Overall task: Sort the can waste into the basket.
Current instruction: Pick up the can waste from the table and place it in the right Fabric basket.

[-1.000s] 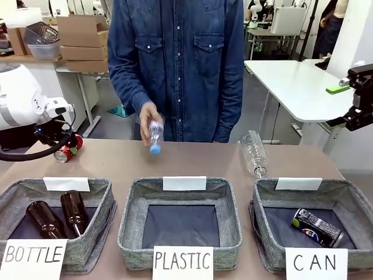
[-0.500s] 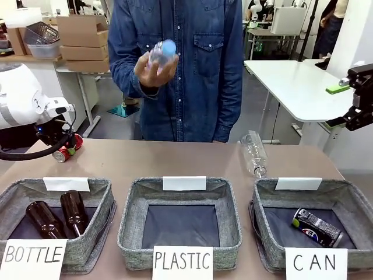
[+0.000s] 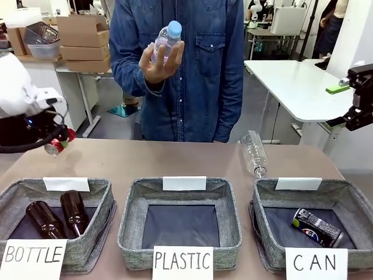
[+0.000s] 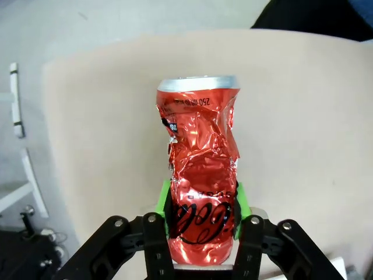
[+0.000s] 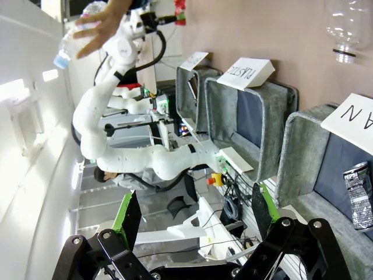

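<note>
Nearest the robot, three grey fabric bins line the table's (image 3: 175, 160) front edge. The CAN basket (image 3: 265, 195) sits at the right with a white card (image 3: 315, 263) on its front. The black can (image 3: 317, 227) lies on its side on the dark lining. The right wrist view catches the same can side-on, deep in the basket, which the front view shows from above. The PLASTIC bin (image 3: 129, 224) stands in the middle, and the BOTTLE bin (image 3: 106, 205) at the left holds two brown bottles (image 3: 73, 211).

Farther back, at the table's left corner, the left gripper (image 4: 203, 201) is clamped on the red can (image 4: 201, 151). The front view gives only a small red shape under the black fingers. The left wrist view shows the crushed body, the silver end pointing away, and the green pads (image 4: 165, 197) pressed on either side of its lower part. This can is well apart from the CAN basket, on the opposite side of the table.

A clear bottle (image 3: 254, 153) lies on the table just behind the CAN basket.

The right gripper (image 5: 193, 216) hangs raised off the table's right side, its jaws spread wide with nothing between them.

At the far side, a person's hand (image 3: 156, 64) holds a small bottle (image 3: 165, 42) with a blue cap up at chest height.
</note>
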You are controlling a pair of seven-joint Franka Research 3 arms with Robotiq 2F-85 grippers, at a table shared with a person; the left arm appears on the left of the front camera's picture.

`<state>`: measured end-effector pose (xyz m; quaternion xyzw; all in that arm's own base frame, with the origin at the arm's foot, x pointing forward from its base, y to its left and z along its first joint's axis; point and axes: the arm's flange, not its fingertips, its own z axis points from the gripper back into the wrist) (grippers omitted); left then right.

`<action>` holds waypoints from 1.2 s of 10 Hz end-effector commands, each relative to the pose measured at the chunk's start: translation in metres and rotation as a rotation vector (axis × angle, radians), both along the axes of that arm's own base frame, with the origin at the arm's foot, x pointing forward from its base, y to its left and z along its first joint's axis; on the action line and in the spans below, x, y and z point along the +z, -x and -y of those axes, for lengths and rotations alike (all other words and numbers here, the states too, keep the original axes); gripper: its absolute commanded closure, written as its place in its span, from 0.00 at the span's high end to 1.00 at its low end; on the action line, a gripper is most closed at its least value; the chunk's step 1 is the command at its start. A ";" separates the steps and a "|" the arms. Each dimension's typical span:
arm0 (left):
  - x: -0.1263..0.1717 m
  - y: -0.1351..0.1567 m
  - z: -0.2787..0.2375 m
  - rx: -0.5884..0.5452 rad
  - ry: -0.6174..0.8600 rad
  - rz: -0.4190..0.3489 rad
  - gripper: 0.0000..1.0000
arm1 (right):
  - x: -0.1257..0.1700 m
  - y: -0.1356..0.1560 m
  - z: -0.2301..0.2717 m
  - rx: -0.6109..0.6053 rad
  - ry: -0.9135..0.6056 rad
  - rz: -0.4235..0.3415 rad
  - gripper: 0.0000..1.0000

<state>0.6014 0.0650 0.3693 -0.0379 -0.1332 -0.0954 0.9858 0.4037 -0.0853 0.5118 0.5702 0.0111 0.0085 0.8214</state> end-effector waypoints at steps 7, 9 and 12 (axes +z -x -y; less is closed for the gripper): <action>0.141 0.320 -0.043 -0.854 0.283 0.060 0.00 | 0.002 0.001 0.003 0.017 0.005 0.014 1.00; 0.142 0.305 -0.037 -0.707 0.339 0.018 0.00 | 0.002 0.001 0.003 0.017 0.005 0.014 1.00; 0.142 0.305 -0.037 -0.707 0.339 0.018 0.00 | 0.002 0.001 0.003 0.017 0.005 0.014 1.00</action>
